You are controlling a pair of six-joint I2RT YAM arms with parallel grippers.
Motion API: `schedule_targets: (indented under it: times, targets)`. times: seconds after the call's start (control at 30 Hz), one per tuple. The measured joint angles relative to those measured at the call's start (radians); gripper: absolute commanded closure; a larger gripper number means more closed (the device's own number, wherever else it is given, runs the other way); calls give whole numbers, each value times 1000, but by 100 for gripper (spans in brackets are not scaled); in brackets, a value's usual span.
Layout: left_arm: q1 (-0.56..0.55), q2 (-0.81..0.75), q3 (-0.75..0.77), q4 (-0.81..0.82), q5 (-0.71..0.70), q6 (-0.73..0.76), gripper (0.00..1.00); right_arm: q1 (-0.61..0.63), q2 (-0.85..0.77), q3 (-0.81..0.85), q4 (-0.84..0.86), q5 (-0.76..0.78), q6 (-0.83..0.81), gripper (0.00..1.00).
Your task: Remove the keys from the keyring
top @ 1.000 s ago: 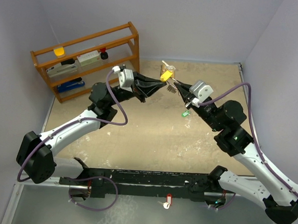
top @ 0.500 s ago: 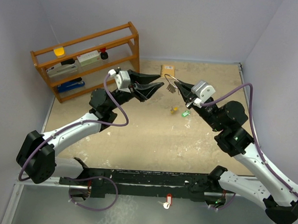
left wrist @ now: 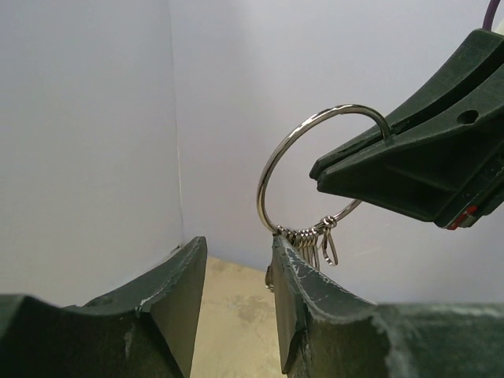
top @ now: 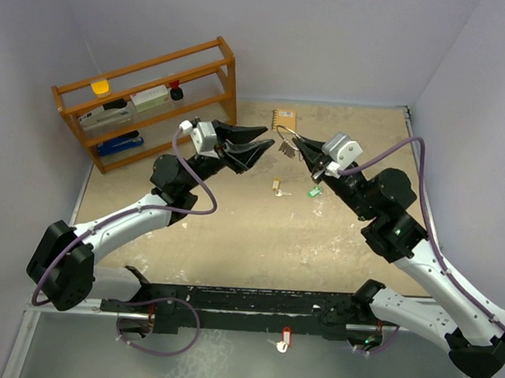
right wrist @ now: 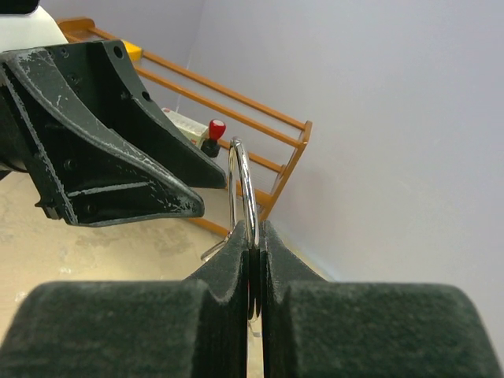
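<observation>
My right gripper (top: pixel 300 144) is shut on the keyring (top: pixel 286 146), a large silver ring with a cluster of small wire loops, and holds it above the table. The ring stands up from the shut jaws in the right wrist view (right wrist: pixel 245 183). In the left wrist view the ring (left wrist: pixel 269 183) hangs just past my right finger (left wrist: pixel 315 307). My left gripper (top: pixel 270 137) is open and empty, right beside the ring. The brass-gold key (top: pixel 276 186) lies on the table below. The green key (top: pixel 313 192) lies on the table a little to its right.
A tan spiral notebook (top: pixel 284 119) lies at the back of the table behind the grippers. A wooden rack (top: pixel 147 99) with small items stands at the back left. A red-and-white tag (top: pixel 285 339) lies below the near edge.
The yellow-brass key came off the ring and dropped to the table. My left gripper let go, opened and drew back a little to the left. My right gripper kept hold of the ring.
</observation>
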Motion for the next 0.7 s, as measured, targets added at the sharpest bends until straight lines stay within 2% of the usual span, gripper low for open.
schedule_targets:
  times: [0.17, 0.33, 0.57, 0.7]
  targets:
    - [0, 0, -49, 6, -37, 2, 64, 0, 58, 7, -16, -11, 34, 100]
    - [0, -22, -145, -14, -150, 24, 65, 0, 145, 8, -33, -21, 85, 100]
    - [0, -185, -318, -122, -589, 73, 67, 0, 270, 8, -62, -18, 187, 100]
    - [0, -308, -399, -174, -817, 96, 66, 0, 413, 18, -91, -21, 270, 100]
